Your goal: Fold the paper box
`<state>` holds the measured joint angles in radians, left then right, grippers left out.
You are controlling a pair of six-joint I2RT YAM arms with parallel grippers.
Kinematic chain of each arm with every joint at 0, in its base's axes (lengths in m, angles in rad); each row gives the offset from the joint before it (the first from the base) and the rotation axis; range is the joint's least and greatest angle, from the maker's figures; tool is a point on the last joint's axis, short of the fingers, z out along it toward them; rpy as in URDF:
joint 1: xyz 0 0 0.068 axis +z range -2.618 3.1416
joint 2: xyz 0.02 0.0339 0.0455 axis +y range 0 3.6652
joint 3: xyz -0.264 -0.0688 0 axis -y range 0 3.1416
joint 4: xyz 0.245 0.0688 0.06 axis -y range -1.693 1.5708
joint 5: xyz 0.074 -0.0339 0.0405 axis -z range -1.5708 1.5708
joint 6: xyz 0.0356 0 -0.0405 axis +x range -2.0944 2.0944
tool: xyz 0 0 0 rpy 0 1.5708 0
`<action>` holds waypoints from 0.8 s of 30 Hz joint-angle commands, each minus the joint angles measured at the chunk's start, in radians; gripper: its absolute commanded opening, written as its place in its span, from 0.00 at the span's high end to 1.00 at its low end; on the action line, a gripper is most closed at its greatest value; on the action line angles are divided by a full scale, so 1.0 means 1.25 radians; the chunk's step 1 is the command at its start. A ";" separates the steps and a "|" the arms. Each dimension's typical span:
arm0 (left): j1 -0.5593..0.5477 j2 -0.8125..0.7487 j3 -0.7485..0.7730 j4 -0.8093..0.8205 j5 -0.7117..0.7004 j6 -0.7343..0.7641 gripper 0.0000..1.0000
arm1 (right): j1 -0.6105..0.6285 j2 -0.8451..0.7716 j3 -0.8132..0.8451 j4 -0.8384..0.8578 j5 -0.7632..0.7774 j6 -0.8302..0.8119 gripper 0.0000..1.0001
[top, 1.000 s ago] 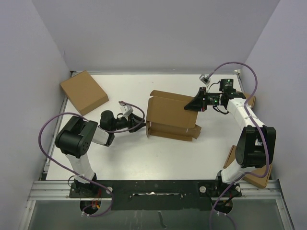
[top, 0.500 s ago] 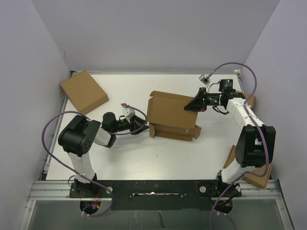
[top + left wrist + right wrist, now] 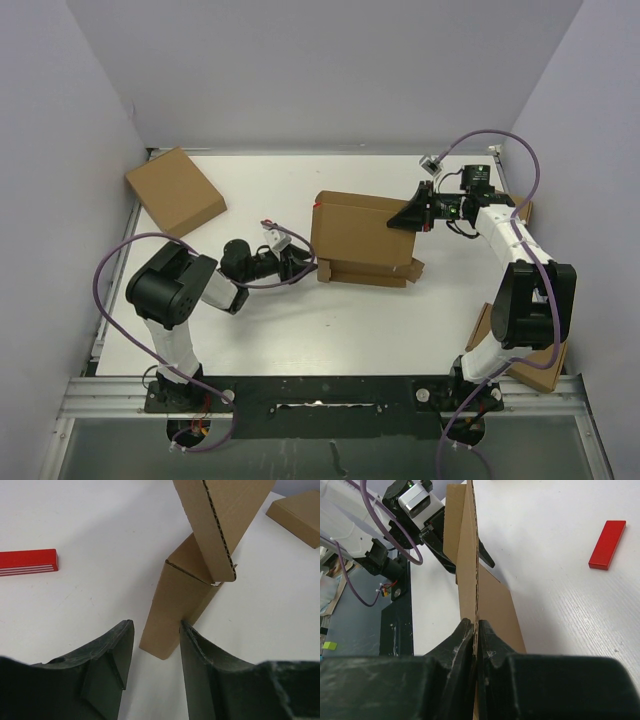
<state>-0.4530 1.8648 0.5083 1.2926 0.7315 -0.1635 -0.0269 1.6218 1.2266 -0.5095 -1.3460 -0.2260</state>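
- paper box (image 3: 362, 242) sits mid-bench (image 3: 300, 340), half-formed: a low base with one big lid panel (image 3: 465, 555) standing on edge above it.
- Step in hand, my read: tuck in the left side wall (image 3: 170, 610), then bring the lid down over it.
- To do it well: square the wall first with the left arm and brace the base so it can't skid.
- Right arm should swing the lid about its hinge crease, not drag it sideways. Otherwise the base lifts or the crease tears.
- Centre on the wall before closing; it sits off toward one finger.
- right end effector (image 3: 474, 627): all but closed, both fingertips pinching the lid panel's edge. The thin board is the only thing in the grip.
- left end effector (image 3: 156, 630): partly open, holding nothing, low by the bench.
- Its fingers straddle the end of the side wall. In the wrist view the board looks to touch the right-hand finger, with a clear gap to the other.
- red block (image 3: 27, 561) lies beyond the box, apart from it, not in play.
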 commanded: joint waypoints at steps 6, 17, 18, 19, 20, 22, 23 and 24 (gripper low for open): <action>-0.030 0.011 -0.002 0.068 0.025 0.008 0.57 | 0.014 -0.003 -0.015 0.022 0.008 -0.005 1.00; -0.010 0.013 -0.021 0.110 0.084 -0.005 0.55 | 0.014 -0.006 -0.014 0.025 0.007 0.000 1.00; -0.004 0.010 -0.026 0.110 0.085 -0.005 0.56 | 0.014 -0.005 -0.014 0.025 0.006 0.000 1.00; 0.001 0.006 -0.030 0.107 0.085 -0.005 0.57 | 0.014 -0.006 -0.013 0.026 0.006 0.000 1.00; 0.008 0.000 -0.034 0.102 0.088 -0.004 0.58 | 0.014 -0.005 -0.013 0.026 0.007 0.000 1.00; 0.018 -0.009 -0.040 0.093 0.089 0.003 0.60 | 0.014 -0.005 -0.013 0.026 0.007 0.001 1.00; 0.021 -0.013 -0.043 0.088 0.092 0.007 0.60 | 0.014 -0.005 -0.012 0.027 0.007 0.002 1.00; 0.027 -0.018 -0.044 0.082 0.097 0.010 0.60 | 0.014 -0.004 -0.012 0.028 0.007 0.002 1.00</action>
<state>-0.4374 1.8648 0.4656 1.3361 0.7963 -0.1566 -0.0235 1.6218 1.2152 -0.5083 -1.3479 -0.2111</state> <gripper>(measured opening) 0.402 0.041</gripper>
